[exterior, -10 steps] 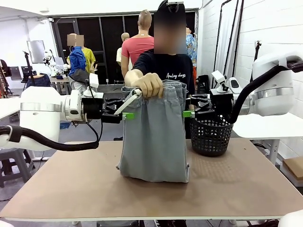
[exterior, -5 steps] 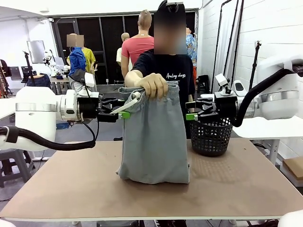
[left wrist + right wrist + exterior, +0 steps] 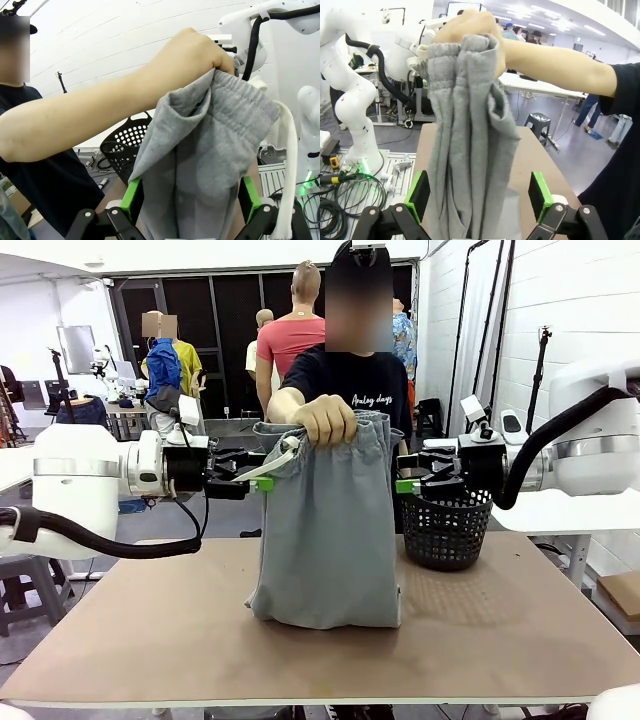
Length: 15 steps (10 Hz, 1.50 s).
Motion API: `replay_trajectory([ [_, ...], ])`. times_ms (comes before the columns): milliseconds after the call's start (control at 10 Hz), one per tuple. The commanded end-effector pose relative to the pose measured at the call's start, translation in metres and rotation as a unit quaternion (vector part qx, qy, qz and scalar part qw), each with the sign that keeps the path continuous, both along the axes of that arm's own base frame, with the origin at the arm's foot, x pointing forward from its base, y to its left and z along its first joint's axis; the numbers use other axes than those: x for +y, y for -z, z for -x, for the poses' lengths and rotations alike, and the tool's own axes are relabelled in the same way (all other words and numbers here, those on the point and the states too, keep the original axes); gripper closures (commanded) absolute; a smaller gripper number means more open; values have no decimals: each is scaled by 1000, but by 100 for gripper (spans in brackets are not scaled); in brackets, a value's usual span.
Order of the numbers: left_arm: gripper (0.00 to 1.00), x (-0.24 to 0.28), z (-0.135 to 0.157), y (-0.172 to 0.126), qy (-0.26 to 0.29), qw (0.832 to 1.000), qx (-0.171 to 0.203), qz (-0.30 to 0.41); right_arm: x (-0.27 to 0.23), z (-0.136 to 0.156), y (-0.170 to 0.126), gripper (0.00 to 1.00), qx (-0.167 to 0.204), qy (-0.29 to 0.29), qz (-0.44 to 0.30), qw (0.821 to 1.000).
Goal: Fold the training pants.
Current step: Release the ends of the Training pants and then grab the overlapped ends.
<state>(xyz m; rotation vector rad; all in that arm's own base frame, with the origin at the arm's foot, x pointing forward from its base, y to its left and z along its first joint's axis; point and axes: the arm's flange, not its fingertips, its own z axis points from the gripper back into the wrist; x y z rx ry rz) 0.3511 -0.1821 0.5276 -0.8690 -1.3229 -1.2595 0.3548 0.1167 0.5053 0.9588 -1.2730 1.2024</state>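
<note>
- Hanging straight down over middle of flat brown table (image 3: 140, 640): soft light grey jersey training pants (image 3: 325, 530) (image 3: 200, 160) (image 3: 465, 140), top bunched in person's hand (image 3: 322, 420) (image 3: 185, 55) (image 3: 470, 25).
- Bottom edge of pants resting on tabletop, a bit crumpled; both side edges hanging free.
- Lots of bare room on table in front of pants & to the left; near table edge well apart from cloth.
- On pants' right, toward far side: round black mesh plastic basket (image 3: 443, 530) (image 3: 122, 147), just beside cloth; cannot tell if touching.
- L gripper (image 3: 262, 476) (image 3: 190, 200), black w/ green pads: lying level at pants' left edge, just under gathered waistband.
- Jaws spread wide; grey cloth hanging between the two pads, nothing pinched.
- White drawstring (image 3: 277, 460) (image 3: 286, 165) dangling by L gripper, past one pad in wrist view.
- R gripper (image 3: 408, 480) (image 3: 478, 196): level at pants' right edge, above basket rim.
- Jaws spread wide here too; cloth hanging between pads in wrist view, not squeezed.
- Cannot tell if any pad touches cloth.
</note>
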Motion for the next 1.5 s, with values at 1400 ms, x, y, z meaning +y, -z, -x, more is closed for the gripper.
replay_trajectory([
  [1400,0,7,-15,23,-14,1000,-5,13,28,-2,7,0,68,-123,-35,989],
])
